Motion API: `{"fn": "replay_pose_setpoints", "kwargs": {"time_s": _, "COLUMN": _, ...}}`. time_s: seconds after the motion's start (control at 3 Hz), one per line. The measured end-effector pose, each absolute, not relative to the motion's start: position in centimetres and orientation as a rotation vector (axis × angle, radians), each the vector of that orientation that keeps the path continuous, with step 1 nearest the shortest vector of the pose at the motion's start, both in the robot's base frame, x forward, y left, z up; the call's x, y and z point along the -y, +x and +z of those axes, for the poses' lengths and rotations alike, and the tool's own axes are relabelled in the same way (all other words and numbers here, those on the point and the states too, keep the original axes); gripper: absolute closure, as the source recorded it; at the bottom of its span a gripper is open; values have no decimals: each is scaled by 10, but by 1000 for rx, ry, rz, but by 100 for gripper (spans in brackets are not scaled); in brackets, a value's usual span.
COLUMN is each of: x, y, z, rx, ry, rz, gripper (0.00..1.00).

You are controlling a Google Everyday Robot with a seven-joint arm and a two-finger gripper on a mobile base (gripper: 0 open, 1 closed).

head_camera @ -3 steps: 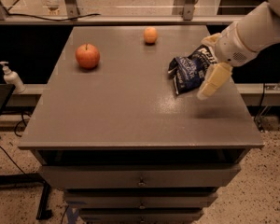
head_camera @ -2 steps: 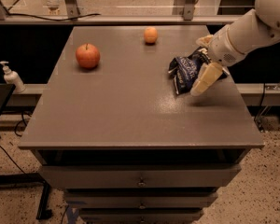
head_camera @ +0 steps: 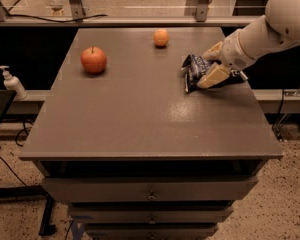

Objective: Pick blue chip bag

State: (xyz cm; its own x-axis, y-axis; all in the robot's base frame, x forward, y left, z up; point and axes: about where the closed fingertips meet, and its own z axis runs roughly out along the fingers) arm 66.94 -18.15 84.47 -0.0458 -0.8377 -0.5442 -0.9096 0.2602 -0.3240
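The blue chip bag (head_camera: 193, 70), crinkled dark navy with white lettering, lies on the right side of the grey table (head_camera: 140, 119) near its right edge. My gripper (head_camera: 213, 63) comes in from the right on a white arm and sits low over the bag's right half. It is open, with one cream finger (head_camera: 213, 76) on the near side of the bag and the other (head_camera: 213, 50) on the far side. The bag rests on the table, and its right part is hidden by the gripper.
A red apple (head_camera: 93, 60) sits at the table's left back. A small orange fruit (head_camera: 161, 37) sits at the back middle. A white pump bottle (head_camera: 12, 83) stands on a ledge left of the table. Drawers are below the tabletop.
My gripper has moved left and down from over the bag's right side, so that it now sits over and around it. The bag's near edge has shifted back a little; the apple and orange have not moved.
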Motion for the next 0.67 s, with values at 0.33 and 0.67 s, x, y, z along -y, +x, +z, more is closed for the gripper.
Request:
{"fn": "replay_pose_setpoints", "kwargs": {"time_s": 0.33, "x": 187, "y": 674, "z": 859, "rx": -1866, "ry": -1569, "rz": 124, "gripper": 64}}
{"fn": "replay_pose_setpoints", "kwargs": {"time_s": 0.67, "x": 189, "y": 674, "z": 886, "rx": -1834, "ry": -1544, "rz": 113, "gripper": 88}}
